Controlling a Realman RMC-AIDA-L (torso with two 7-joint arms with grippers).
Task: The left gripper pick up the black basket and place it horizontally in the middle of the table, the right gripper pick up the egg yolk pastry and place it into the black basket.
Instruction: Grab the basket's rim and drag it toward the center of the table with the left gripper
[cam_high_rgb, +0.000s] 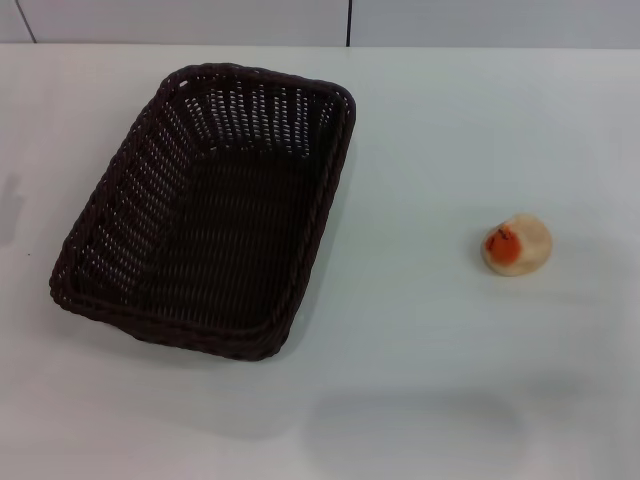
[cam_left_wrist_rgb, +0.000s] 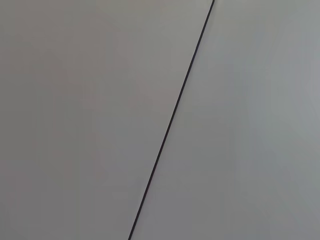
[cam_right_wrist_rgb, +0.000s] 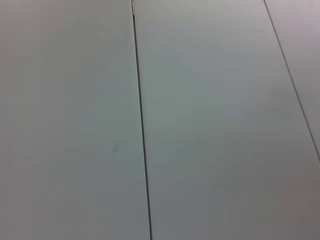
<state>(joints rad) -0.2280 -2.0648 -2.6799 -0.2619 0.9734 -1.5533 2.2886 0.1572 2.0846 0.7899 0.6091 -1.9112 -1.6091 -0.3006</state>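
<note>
The black basket (cam_high_rgb: 205, 210), dark woven wicker with a braided rim, lies empty on the left half of the white table (cam_high_rgb: 450, 130), its long side running from the front left to the far middle. The egg yolk pastry (cam_high_rgb: 517, 244), a small cream bun with an orange-red patch, sits on the table to the right, well apart from the basket. Neither gripper shows in any view. Both wrist views show only plain grey panels with thin dark seams.
A grey wall with a dark vertical seam (cam_high_rgb: 349, 22) runs along the table's far edge. Faint shadows lie on the table at the front middle and at the left edge.
</note>
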